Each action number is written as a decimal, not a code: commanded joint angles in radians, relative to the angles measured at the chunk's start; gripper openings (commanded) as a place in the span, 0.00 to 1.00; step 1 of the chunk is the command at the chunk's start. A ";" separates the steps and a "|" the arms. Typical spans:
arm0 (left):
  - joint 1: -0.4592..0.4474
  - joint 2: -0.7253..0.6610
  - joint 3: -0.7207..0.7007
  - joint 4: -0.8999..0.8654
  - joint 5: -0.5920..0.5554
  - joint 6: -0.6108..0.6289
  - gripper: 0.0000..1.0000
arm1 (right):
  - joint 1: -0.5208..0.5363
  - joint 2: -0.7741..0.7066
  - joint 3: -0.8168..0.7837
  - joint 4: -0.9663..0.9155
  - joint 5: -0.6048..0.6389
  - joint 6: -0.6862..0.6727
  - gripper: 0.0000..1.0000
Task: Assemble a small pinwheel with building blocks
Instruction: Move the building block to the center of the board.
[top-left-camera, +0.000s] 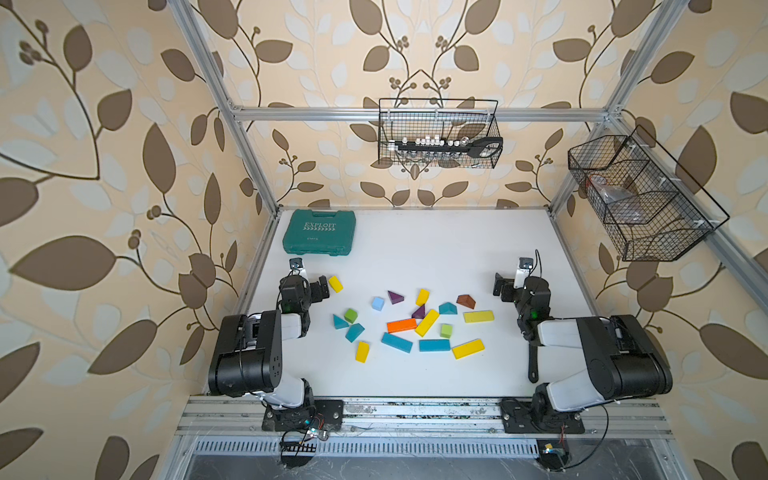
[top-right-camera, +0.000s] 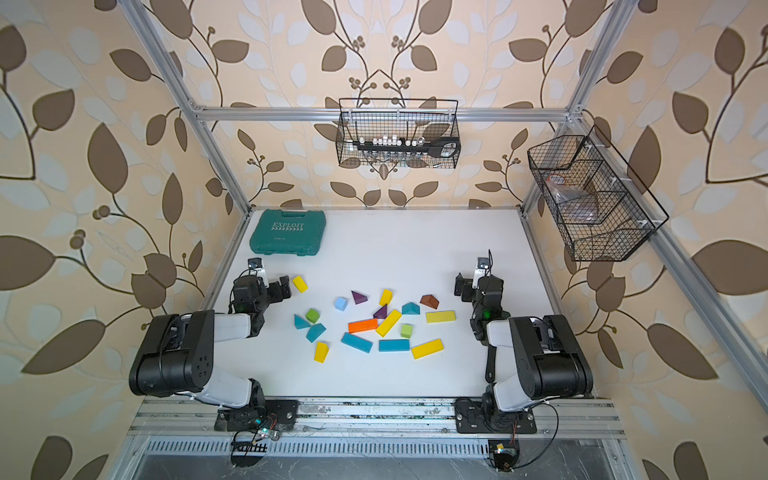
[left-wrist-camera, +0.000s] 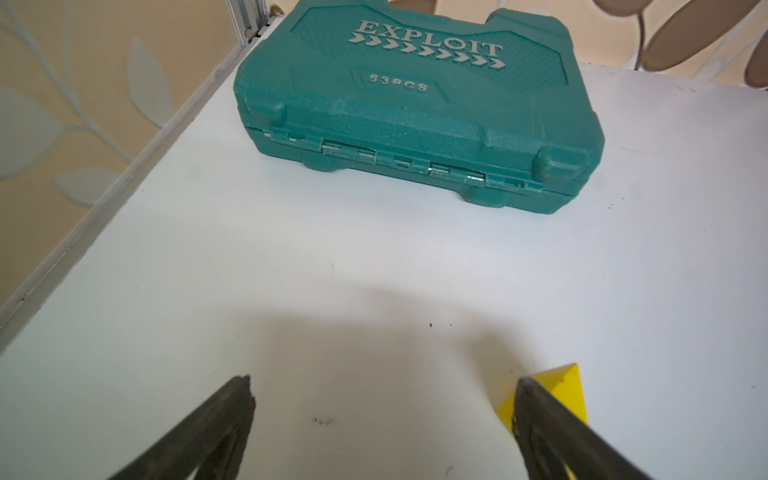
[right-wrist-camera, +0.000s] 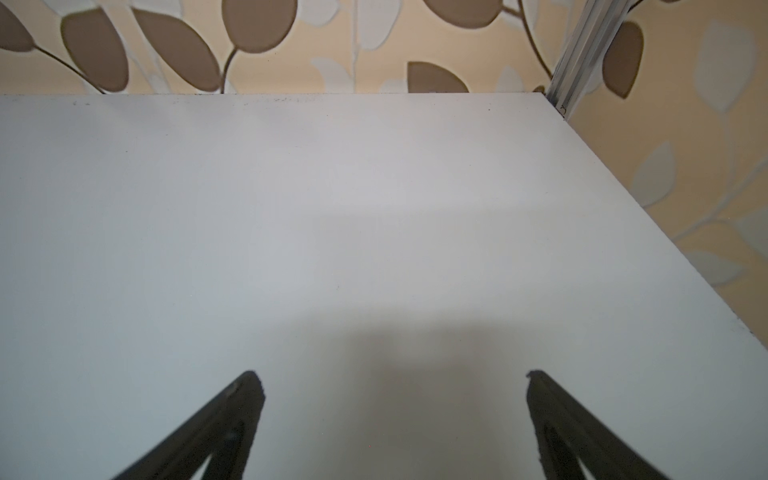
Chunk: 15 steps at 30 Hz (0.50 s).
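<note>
Left wrist view shows you the left fingers (left-wrist-camera: 232, 411) spread wide, with only bare white worktop (left-wrist-camera: 374, 270) between them and nothing held. One yellow block (left-wrist-camera: 557, 390) sits just beside a fingertip and is partly hidden behind it; you cannot tell whether the two touch. Farther off lies the closed teal tool case (left-wrist-camera: 415, 104). Right wrist view shows you the right fingers (right-wrist-camera: 245, 403) equally wide apart, gripping nothing, over bare worktop. In both top views the building blocks (top-left-camera: 427, 322) lie scattered loose across the lower centre of the frame, between the two arms. An orange bar (top-left-camera: 401, 325) lies there with its end against a slanted yellow bar. Two teal bars (top-left-camera: 397, 342) sit just below them in the frame, and another yellow bar (top-left-camera: 468, 348) lies to their right. A pale blue cube (top-left-camera: 377, 303), purple wedges (top-left-camera: 395, 297) and a brown wedge (top-left-camera: 466, 301) line the upper edge of the scatter. A green cube (top-left-camera: 350, 315) and teal wedges (top-left-camera: 354, 332) sit toward its left. The yellow block near the left arm stands apart at the upper left of the group. The tool case rests in the upper left of the worktop, well apart from the blocks. A dark wrench handle (top-left-camera: 533, 361) shows below the right arm, at the lower right.
</note>
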 joint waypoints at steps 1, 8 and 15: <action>-0.049 -0.153 0.091 -0.199 -0.089 0.012 0.99 | 0.064 -0.113 0.091 -0.190 0.247 0.023 1.00; -0.080 -0.355 0.453 -0.880 -0.127 -0.413 0.99 | 0.063 -0.368 0.322 -0.689 0.100 0.203 1.00; -0.118 -0.260 0.672 -1.492 -0.098 -0.656 0.99 | -0.018 -0.420 0.377 -0.939 -0.298 0.400 1.00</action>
